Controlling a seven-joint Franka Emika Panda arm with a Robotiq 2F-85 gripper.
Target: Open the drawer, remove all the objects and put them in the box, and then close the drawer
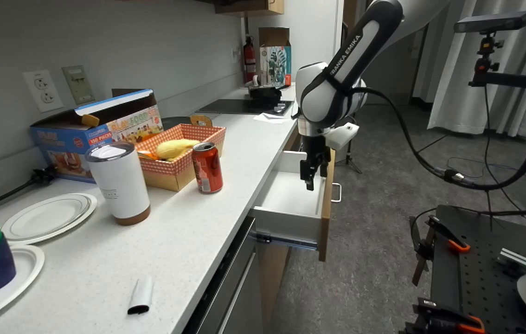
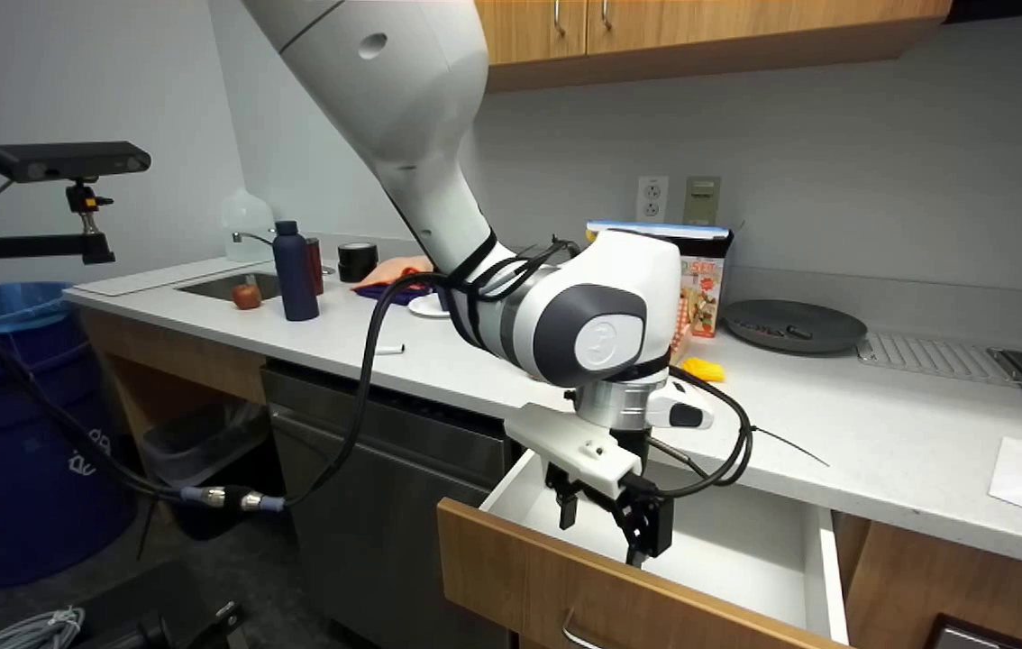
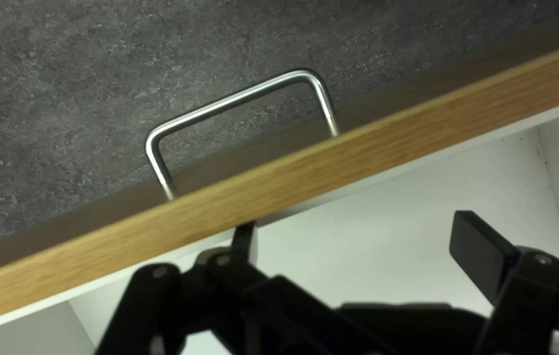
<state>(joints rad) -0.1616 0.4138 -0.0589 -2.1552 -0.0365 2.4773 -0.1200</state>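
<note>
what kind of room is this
Most likely a kitchen or kitchenette: a sink is set into the counter, a flat black surface that looks like a cooktop lies farther along it, and what appears to be a dishwasher sits underneath.

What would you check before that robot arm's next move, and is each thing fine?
1. The drawer is pulled open: ok.
2. The drawer is emptied: ok where visible.
3. The box is open-topped: ok, a yellow piece lies inside.
4. The end effector is empty: ok, its jaws stand apart.
5. It is out of the drawer's way for closing: not ok, it hangs at the opening.
6. No contact with the front panel: cannot tell.
</note>
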